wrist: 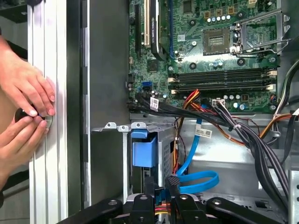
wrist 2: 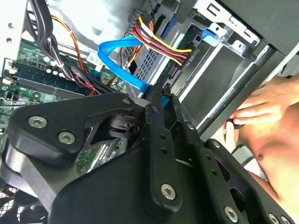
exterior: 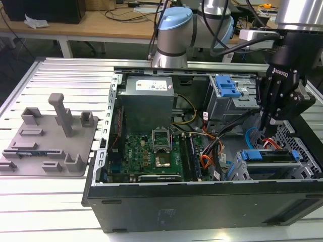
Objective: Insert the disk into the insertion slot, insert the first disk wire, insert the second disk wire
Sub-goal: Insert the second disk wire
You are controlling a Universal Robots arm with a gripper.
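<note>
Already the disk (exterior: 267,155) sits in the insertion slot (exterior: 303,151), blue carrier showing. Tool (wrist: 161,198) hovers at its rear, closed on a small black wire plug (wrist: 173,181); plug is stiff, blue cable (wrist: 198,179) floppy, so grip the plug body.

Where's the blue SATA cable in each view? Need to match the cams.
Exterior view: the blue SATA cable curves at the exterior view's right, just above the disk.
Second wrist view: it loops beside the red-yellow-black power wires.
First wrist view: it loops next to the disk's blue carrier.
Shared landmark: the green motherboard.
</note>
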